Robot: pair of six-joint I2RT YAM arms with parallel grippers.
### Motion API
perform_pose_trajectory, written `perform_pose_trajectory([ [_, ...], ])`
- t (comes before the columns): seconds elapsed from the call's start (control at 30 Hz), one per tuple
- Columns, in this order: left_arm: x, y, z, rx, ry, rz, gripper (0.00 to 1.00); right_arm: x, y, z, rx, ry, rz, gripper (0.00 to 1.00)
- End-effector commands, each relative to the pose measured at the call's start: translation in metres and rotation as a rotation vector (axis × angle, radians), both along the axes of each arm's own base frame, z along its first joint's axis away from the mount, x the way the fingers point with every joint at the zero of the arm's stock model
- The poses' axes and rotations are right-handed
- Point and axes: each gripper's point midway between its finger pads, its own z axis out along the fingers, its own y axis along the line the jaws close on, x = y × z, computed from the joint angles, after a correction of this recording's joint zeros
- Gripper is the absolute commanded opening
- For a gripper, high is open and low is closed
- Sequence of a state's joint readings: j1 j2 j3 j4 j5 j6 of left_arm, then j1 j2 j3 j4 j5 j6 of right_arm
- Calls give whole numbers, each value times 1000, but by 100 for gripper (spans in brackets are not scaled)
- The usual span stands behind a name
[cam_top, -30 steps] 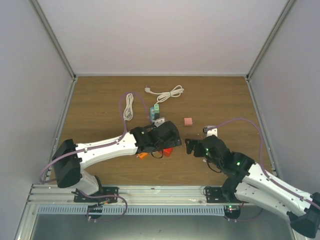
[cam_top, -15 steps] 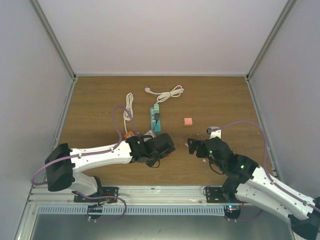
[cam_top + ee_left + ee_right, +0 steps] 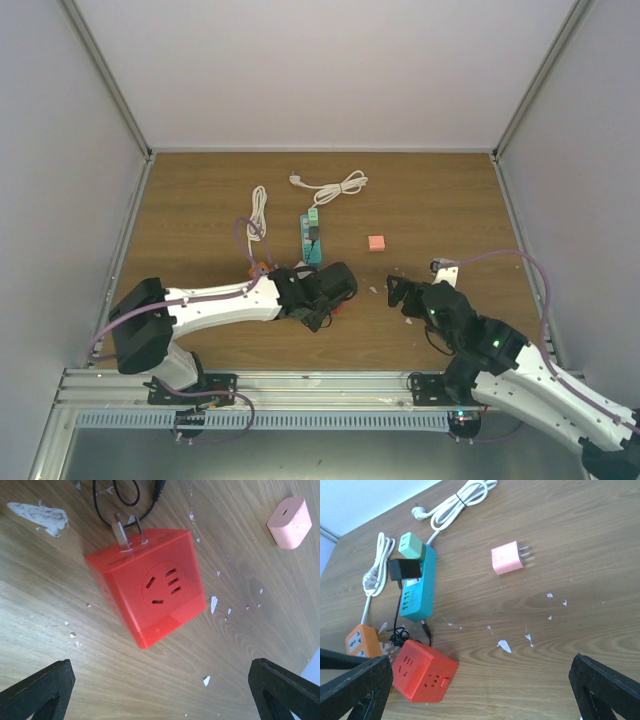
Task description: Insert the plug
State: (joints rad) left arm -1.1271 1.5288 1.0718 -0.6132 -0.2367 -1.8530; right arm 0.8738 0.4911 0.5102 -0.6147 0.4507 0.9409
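Left tool (image 3: 160, 690) now rightward, fingertips (image 3: 40, 690) in view

You can read no lettering, brand or number here; any print on the red socket cube (image 3: 150, 585) is illegible.

A red plastic socket cube (image 3: 150, 590) lies on the scuffed wooden worktop (image 3: 580, 595), an orange socket cube (image 3: 362, 640) just beside it. A pink wall charger (image 3: 506, 559) rests apart, with a looped white cord (image 3: 465, 497) and a second white cord (image 3: 372, 577) farther back.
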Motion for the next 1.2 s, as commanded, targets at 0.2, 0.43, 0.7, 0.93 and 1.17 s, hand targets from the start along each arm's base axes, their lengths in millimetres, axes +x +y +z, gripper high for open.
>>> perform_pose_trajectory([
  [0.2, 32, -20, 0, -36, 38, 71, 99, 0, -10, -7, 6, 9, -52, 100],
  [0.43, 33, -24, -27, -6, 119, 69, 99, -1, -10, -8, 8, 9, -51, 100],
  [0.7, 40, -23, -43, 2, 155, 83, 99, -1, -10, -7, 7, 4, -48, 99],
  [0.93, 50, -20, -52, 1, 188, 83, 98, 0, -9, -7, 8, 2, -47, 100],
  [1.17, 55, -17, -61, -11, 205, 73, 95, 0, -10, -8, 3, 1, -49, 100],
])
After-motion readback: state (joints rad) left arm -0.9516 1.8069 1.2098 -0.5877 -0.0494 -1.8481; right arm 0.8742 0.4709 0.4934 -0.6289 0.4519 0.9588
